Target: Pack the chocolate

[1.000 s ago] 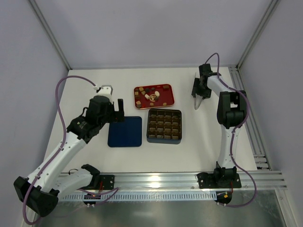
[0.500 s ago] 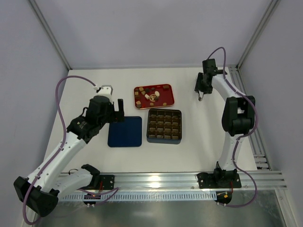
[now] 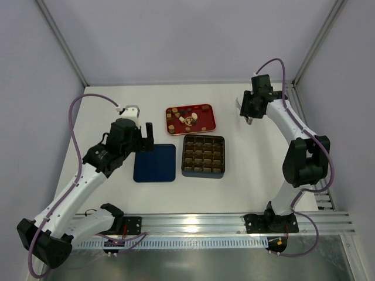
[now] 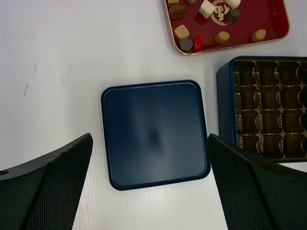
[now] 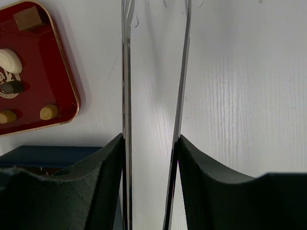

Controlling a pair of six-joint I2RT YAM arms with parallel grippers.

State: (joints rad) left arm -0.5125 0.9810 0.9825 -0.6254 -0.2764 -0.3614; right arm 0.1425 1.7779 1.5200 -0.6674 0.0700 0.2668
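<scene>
So, from above: the chocolate (image 3: 188,119) sits loose in the red tray (image 3: 213,117), just beyond the far side of the gridded box (image 3: 203,174). A blue lid (image 3: 154,163) lies flat just left of the box. The left gripper (image 3: 145,139) hangs over the lid's far edge. The right gripper (image 3: 248,120) is off to the right of the tray, well apart from it.

Left wrist cam: jaws spread wide above the lid, nothing in them.

Right wrist cam: its thin metal blades (image 5: 125,96) stand slightly apart with nothing between them, and the tray corner shows at left.
</scene>
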